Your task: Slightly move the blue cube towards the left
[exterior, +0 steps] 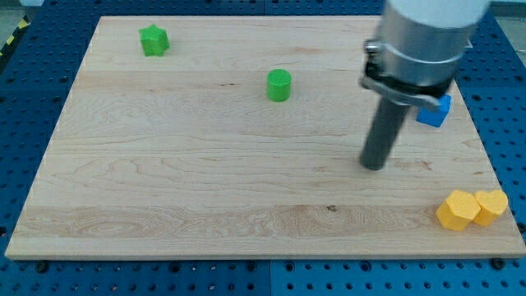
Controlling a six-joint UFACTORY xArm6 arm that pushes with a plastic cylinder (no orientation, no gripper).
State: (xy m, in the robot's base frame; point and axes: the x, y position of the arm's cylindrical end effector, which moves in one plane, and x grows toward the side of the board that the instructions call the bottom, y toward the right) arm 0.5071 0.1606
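The blue cube (435, 111) sits near the board's right edge, partly hidden behind the arm's grey body. My tip (374, 166) rests on the board, to the lower left of the blue cube and apart from it. A green cylinder (279, 85) stands near the middle top. A green star-shaped block (154, 39) lies at the top left.
Two yellow blocks sit touching at the lower right corner: a hexagonal one (456, 210) and a heart-shaped one (491, 206). The wooden board (164, 181) lies on a blue perforated table (16, 90).
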